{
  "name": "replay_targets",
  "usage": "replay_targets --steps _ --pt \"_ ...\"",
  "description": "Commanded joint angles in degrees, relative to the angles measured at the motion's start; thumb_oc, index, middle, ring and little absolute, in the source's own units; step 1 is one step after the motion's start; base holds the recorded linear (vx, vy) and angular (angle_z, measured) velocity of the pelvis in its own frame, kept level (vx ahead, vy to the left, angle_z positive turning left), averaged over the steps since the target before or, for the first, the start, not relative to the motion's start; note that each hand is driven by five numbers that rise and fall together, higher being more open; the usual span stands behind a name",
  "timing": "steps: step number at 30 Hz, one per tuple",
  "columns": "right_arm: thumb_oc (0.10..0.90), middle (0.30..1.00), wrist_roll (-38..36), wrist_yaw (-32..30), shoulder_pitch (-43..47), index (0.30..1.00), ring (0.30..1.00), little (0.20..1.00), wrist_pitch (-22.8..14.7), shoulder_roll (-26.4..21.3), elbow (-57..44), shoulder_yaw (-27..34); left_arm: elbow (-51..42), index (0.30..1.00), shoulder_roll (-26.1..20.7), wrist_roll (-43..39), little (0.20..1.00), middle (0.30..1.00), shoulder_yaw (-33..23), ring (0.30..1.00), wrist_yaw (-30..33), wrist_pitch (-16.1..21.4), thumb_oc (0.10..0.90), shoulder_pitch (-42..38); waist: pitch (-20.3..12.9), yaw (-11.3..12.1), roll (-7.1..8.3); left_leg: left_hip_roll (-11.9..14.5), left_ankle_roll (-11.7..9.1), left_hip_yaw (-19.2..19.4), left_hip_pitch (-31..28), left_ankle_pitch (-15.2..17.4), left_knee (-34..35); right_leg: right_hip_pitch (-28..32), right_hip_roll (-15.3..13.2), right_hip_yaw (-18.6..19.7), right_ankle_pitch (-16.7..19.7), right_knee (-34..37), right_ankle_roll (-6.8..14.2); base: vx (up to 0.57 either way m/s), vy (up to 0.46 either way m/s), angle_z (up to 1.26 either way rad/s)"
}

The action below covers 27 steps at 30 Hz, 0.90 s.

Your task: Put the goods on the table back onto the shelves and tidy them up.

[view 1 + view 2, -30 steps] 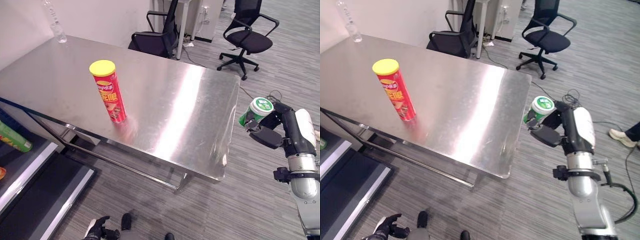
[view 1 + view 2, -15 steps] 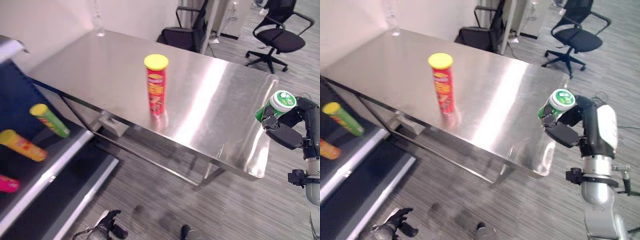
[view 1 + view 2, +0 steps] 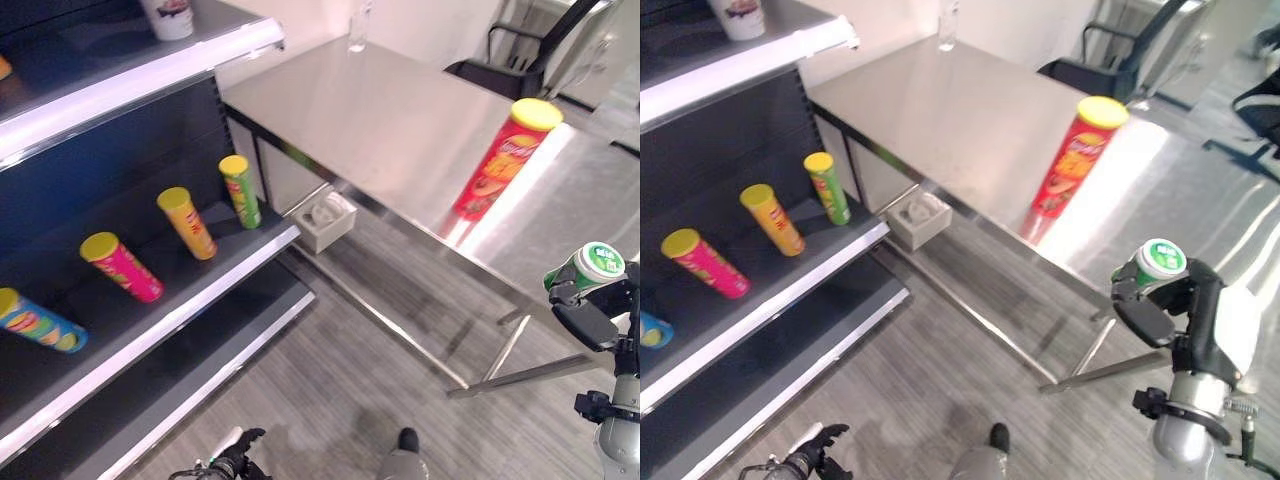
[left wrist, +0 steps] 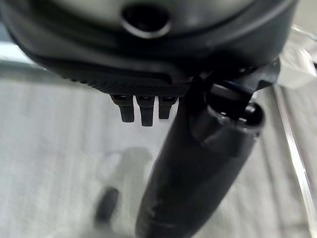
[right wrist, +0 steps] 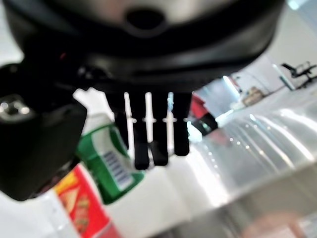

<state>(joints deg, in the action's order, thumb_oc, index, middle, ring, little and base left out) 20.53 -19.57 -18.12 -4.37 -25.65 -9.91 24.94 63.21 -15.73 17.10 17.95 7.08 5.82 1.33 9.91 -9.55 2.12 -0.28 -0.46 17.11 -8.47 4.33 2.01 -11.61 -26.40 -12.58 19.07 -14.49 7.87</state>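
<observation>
My right hand (image 3: 587, 318) is shut on a green can with a white lid (image 3: 592, 266), held upright in the air just off the steel table's (image 3: 380, 110) near corner. In the right wrist view the fingers (image 5: 148, 134) curl round the green can (image 5: 111, 163). A tall red chips can with a yellow lid (image 3: 495, 160) stands on the table. At left is a dark shelf unit (image 3: 180, 310). My left hand (image 3: 228, 465) hangs low over the floor, fingers relaxed and holding nothing.
Several chips cans stand on the middle shelf: green (image 3: 240, 190), yellow (image 3: 187, 222), pink (image 3: 120, 267), blue (image 3: 40, 322). A white cup (image 3: 168, 15) stands on the top shelf. A white box (image 3: 325, 215) sits under the table, a clear bottle (image 3: 357, 30) at its far end.
The camera has swung left, bringing the shelf unit into view and pushing the table to the right. My right hand still holds the green can.
</observation>
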Motion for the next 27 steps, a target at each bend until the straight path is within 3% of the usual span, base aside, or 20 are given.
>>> replay_targets --steps 1,3,5,8,10,12,13,16,17,20,22,27 --pt "0.4 0.3 1.36 -6.06 6.13 0.3 0.3 0.3 -1.28 -2.95 -4.59 6.9 -0.23 0.9 0.23 0.77 0.9 0.9 -1.95 0.9 0.88 0.82 0.8 -1.48 0.41 -0.52 1.12 3.09 -2.41 -1.69 -7.49 8.3 2.99 -4.13 7.49 -2.15 -1.13 19.49 7.13 -0.34 0.253 -0.16" --pt "0.4 0.3 1.63 -5.23 5.27 0.3 0.3 0.3 -1.16 -2.55 -5.46 6.51 0.46 0.9 0.36 0.48 0.9 0.9 -2.77 0.9 0.74 0.61 0.8 -0.56 1.25 -0.24 1.28 1.92 -0.63 -1.99 -6.05 7.19 2.99 -1.77 8.59 -2.04 -2.98 17.79 6.47 -0.32 0.229 -0.17" --pt "0.4 0.3 0.74 -4.14 4.76 0.3 0.3 0.3 -1.81 -2.13 -6.42 6.32 1.35 0.9 0.5 0.31 0.9 0.9 -3.14 0.9 0.55 0.54 0.8 0.07 1.51 -0.19 1.11 1.5 0.41 -1.95 -5.0 6.19 2.99 -0.75 10.49 1.75 -6.04 12.49 5.42 -0.25 0.13 -0.32" --pt "0.4 0.3 -2.87 -0.61 3.69 0.3 0.3 0.3 -4.19 -1.86 -8.89 6.55 1.05 0.9 0.27 0.07 0.9 0.9 -2.18 0.9 -0.2 1.1 0.8 0.05 0.94 -0.5 0.76 1.69 1.33 -1.98 -2.58 3.92 2.99 0.36 16.17 8.61 -12.43 3.36 3.37 -0.22 0.076 -0.18" --pt "0.4 0.3 -10.12 5.44 2.59 0.3 0.3 0.3 -7.85 -1.69 -11.45 5.87 0.84 0.9 -0.11 -0.59 0.9 0.9 -1.17 0.9 -1.41 1.3 0.8 -0.74 -0.32 -0.99 0.56 2.25 1.82 -3.11 -0.44 2.39 2.99 1.88 20.99 13.74 -17.56 -4.72 2.28 -0.17 0.002 -0.08" --pt "0.4 0.3 -12.25 7.11 2.62 0.3 0.3 0.3 -8.74 -2.08 -11.99 5.33 0.77 0.9 -0.22 -1.09 0.9 0.9 -1.0 0.9 -1.51 1.45 0.8 -1.15 -0.84 -0.99 0.92 2.09 1.78 -3.48 0.55 1.69 2.99 2.52 21.94 14.95 -18.39 -5.25 1.76 -0.06 -0.066 0.09" --pt "0.4 0.3 -16.22 11.53 2.18 0.3 0.3 0.3 -10.14 -3.4 -13.4 4.1 0.99 0.9 -0.1 -1.5 0.9 0.9 -0.77 0.9 -2.29 1.93 0.8 -2.27 -2.46 -0.8 2.28 1.21 1.44 -4.73 1.37 1.89 2.86 6.36 22.85 16.86 -21.68 0.52 0.8 -0.02 -0.093 0.01" --pt "0.4 0.3 -19.8 14.41 2.15 0.3 0.3 0.3 -11.33 -3.8 -14.72 3.69 0.89 0.9 0.14 -1.08 0.9 0.9 -0.2 0.9 -2.81 2.38 0.8 -2.65 -3.83 -0.37 3.04 0.94 0.98 -5.39 2.0 1.1 2.86 7.6 23.68 17.44 -20.86 4.83 0.34 0.0 -0.111 0.22" --pt "0.4 0.3 -22.94 17.08 3.31 0.3 0.3 0.3 -12.37 -5.46 -16.62 1.84 0.36 0.9 0.12 -1.48 0.9 0.9 0.49 0.9 -3.33 2.88 0.8 -2.85 -4.42 -0.12 2.86 1.37 0.7 -5.18 2.38 0.67 2.94 8.41 24.35 18.83 -19.92 7.8 0.24 -0.03 -0.107 0.17" --pt "0.4 0.3 -29.48 21.55 4.0 0.3 0.3 0.3 -14.22 -7.13 -20.21 0.19 1.28 0.9 1.07 0.35 0.9 0.9 2.91 0.9 -4.27 3.41 0.8 -3.67 -5.35 0.15 2.49 1.68 0.49 -4.77 2.67 0.5 2.99 10.09 23.82 18.25 -19.36 11.61 0.01 -0.01 -0.082 0.04" --pt "0.4 0.3 -29.99 22.29 3.55 0.3 0.3 0.3 -14.33 -7.27 -21.28 -1.32 3.55 0.9 2.19 0.98 0.9 0.9 3.1 0.9 -4.5 3.15 0.8 -3.77 -6.01 0.28 2.18 1.98 0.2 -4.73 2.55 0.46 2.99 11.08 23.58 17.92 -18.89 13.37 -0.08 0.02 -0.053 0.16" --pt "0.4 0.3 -26.58 21.98 9.05 0.3 0.3 0.3 -14.48 -8.58 -21.51 -13.68 3.99 0.9 3.34 1.15 0.9 0.9 3.87 0.9 -3.83 3.53 0.8 -4.23 -6.69 2.75 1.18 2.44 -0.35 -5.57 2.15 0.04 2.99 13.15 22.81 16.12 -18.46 16.17 -0.6 0.02 -0.03 0.02"
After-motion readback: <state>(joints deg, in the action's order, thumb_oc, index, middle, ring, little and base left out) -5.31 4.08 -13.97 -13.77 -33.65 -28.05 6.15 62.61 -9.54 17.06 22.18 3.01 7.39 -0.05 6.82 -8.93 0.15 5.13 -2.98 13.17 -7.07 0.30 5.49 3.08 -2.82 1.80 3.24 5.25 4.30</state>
